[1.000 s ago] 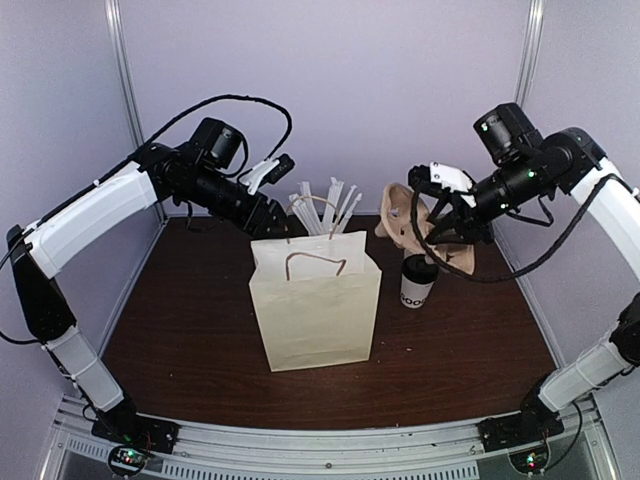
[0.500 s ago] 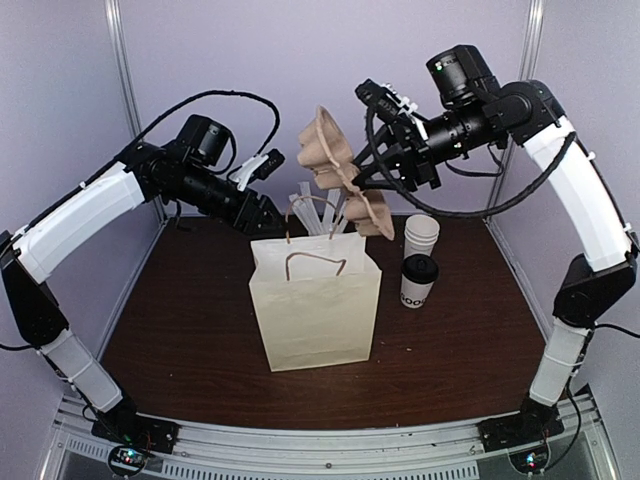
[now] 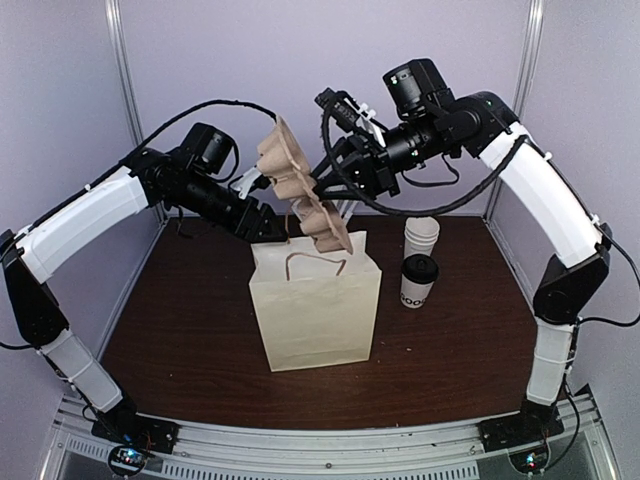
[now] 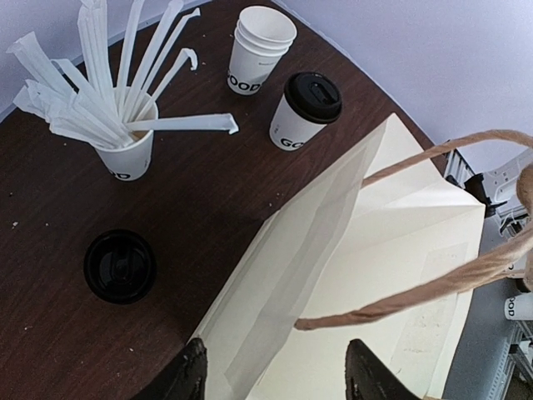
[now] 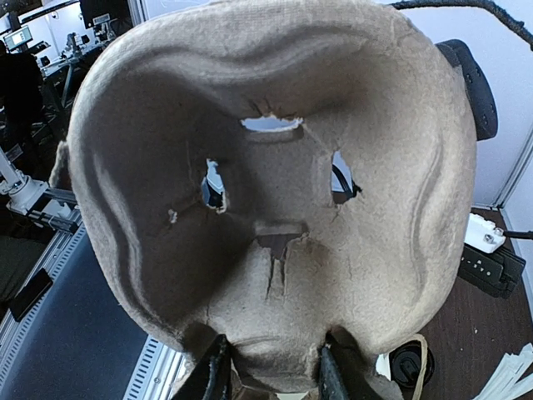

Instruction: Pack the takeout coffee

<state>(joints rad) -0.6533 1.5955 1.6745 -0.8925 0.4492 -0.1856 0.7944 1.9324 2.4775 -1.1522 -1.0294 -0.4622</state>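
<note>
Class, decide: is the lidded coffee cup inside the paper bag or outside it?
Outside. The lidded coffee cup stands upright on the table, beside the paper bag, with its black lid on.

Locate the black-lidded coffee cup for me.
In the top view, the takeout coffee stands on the table right of the paper bag, on the near side of the stack of lidless cups.

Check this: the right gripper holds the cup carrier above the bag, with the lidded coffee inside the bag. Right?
No: the top view shows the lidded coffee beside the bag, not inside; the right gripper holds the cup carrier above it.
</note>
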